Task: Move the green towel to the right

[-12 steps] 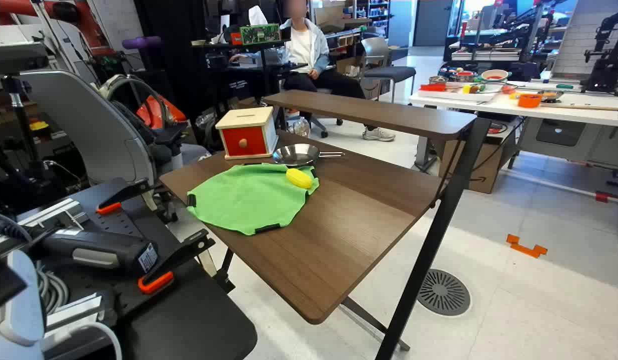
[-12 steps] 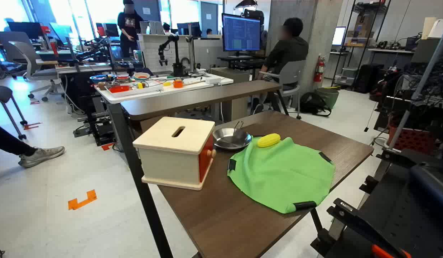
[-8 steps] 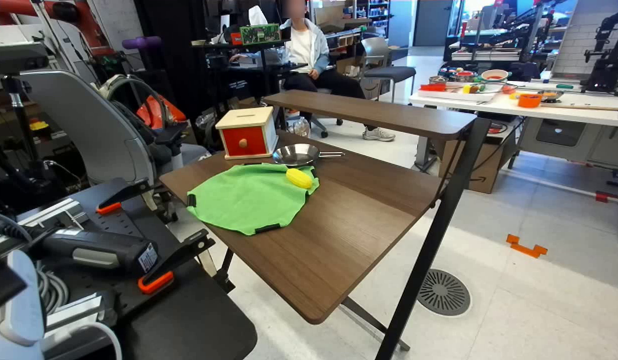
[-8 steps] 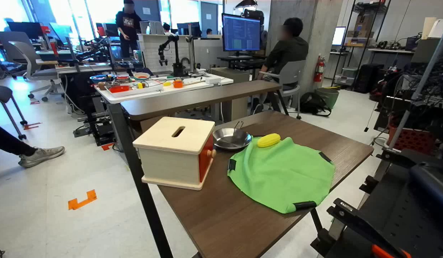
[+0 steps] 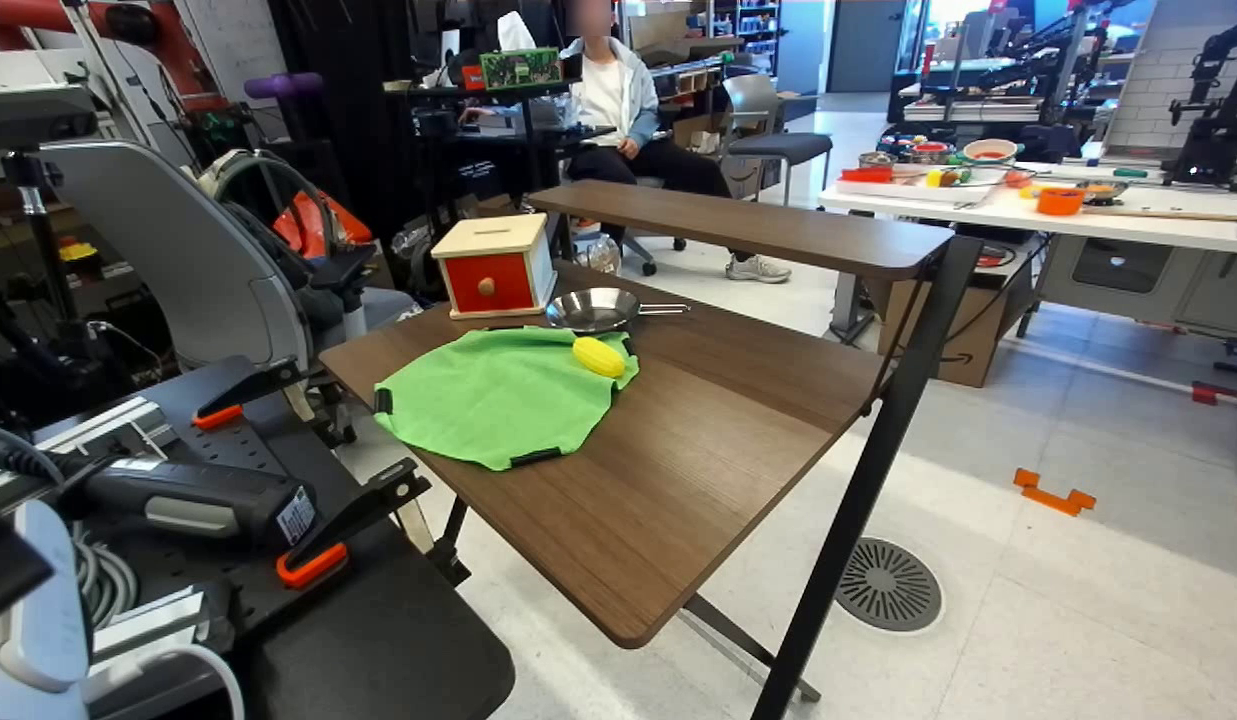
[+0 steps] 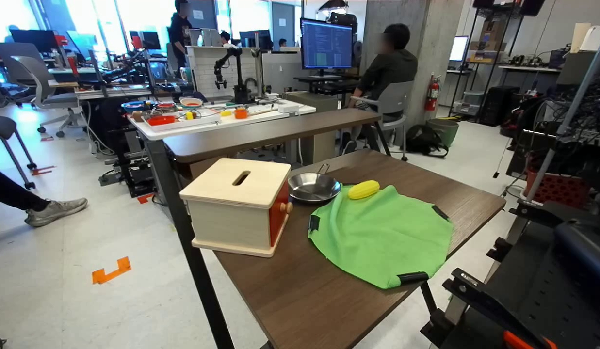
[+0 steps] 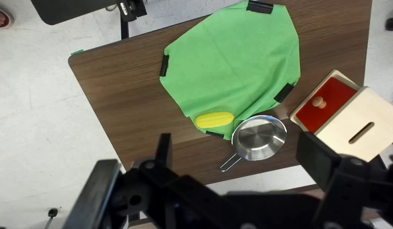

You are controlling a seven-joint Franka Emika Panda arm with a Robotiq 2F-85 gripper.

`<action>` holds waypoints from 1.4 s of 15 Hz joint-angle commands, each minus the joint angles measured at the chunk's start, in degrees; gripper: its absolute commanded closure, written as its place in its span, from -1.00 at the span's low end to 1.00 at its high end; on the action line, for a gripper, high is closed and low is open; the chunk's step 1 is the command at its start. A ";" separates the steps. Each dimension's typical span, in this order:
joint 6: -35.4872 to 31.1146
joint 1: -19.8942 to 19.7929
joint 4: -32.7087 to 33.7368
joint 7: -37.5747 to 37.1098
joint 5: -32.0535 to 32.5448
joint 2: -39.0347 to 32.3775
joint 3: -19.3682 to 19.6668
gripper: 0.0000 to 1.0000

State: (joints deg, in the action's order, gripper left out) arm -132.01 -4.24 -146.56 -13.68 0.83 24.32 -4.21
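Note:
The green towel (image 5: 498, 400) lies spread on the brown table with rumpled edges and black strips along its rim. It also shows in an exterior view (image 6: 387, 237) and in the wrist view (image 7: 228, 60). A yellow corn-like object (image 7: 214, 120) rests on the towel's edge near the pan. My gripper (image 7: 235, 136) is open and empty, high above the table, with its fingers wide apart. In an exterior view, two dark tips that look like my gripper (image 6: 507, 7) show at the top edge. The rest of the arm is out of view.
A steel pan (image 7: 259, 137) touches or nearly touches the towel's edge. A wooden box with a red drawer front (image 6: 236, 208) stands beside the pan. A raised brown shelf (image 5: 738, 225) runs along one table side. A black cart (image 5: 378, 620) stands close by.
Two dark tips, apparently my gripper's, have come into the top edge of an exterior view. The towel, corn, pan and box have not moved. A person in the background has turned.

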 commanded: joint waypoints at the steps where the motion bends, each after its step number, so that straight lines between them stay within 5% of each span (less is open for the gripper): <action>1: -3.35 1.03 4.08 -5.43 0.62 -8.61 -2.64 -1.00; 9: -11.88 5.49 12.38 -14.17 1.76 -29.84 -3.48 -1.00; 21: -13.05 12.57 21.19 -16.48 4.17 -50.56 7.46 -1.00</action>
State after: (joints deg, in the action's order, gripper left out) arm -143.87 6.22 -127.23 -28.63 3.23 -23.53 0.42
